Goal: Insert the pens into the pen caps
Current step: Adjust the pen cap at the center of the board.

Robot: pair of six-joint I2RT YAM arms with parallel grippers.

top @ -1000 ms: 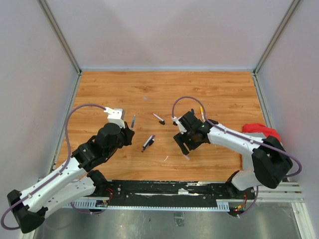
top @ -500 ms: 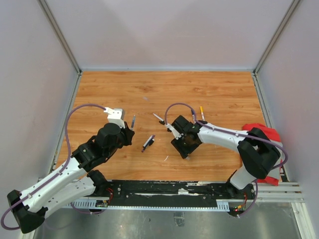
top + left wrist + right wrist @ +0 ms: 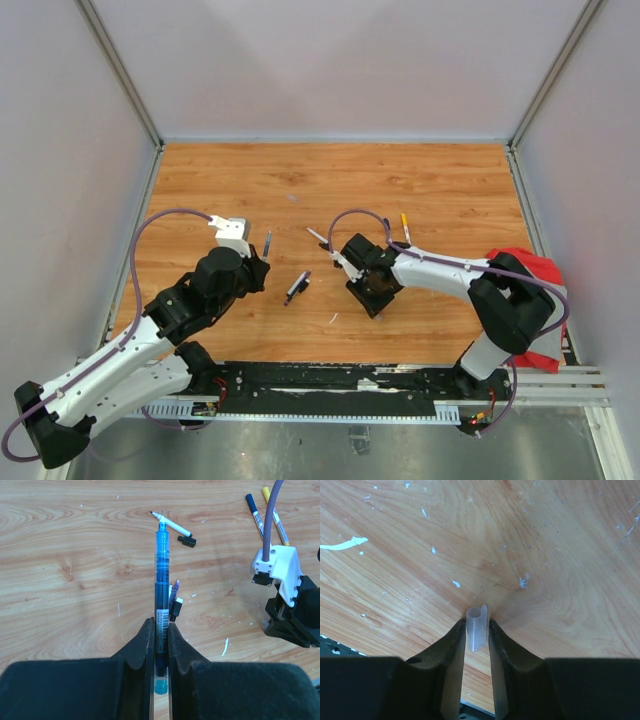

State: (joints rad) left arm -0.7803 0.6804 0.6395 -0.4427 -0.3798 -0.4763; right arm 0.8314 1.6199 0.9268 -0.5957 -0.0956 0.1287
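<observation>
My left gripper [image 3: 160, 625] is shut on a translucent blue pen [image 3: 161, 570] that points away from me; in the top view it [image 3: 262, 258] sits left of centre, the pen [image 3: 268, 241] sticking out. My right gripper [image 3: 476, 622] points down at the table with its jaws touching both sides of a clear tube-shaped pen cap [image 3: 475, 630]; in the top view it [image 3: 373, 303] is at the middle. On the wood lie a white pen [image 3: 171, 524] next to a black cap [image 3: 186, 541], and a purple pen [image 3: 175, 596] with a black cap.
A dark blue-capped pen [image 3: 255, 516] and a yellow-capped pen [image 3: 276, 519] lie side by side beyond the right arm [image 3: 450, 272]. A red cloth [image 3: 522, 262] lies at the table's right edge. A small white scrap [image 3: 333, 319] is on the wood near the front.
My right gripper has lowered over the clear pen cap, and its jaws have closed onto it. The left arm and its blue pen have stayed still.
</observation>
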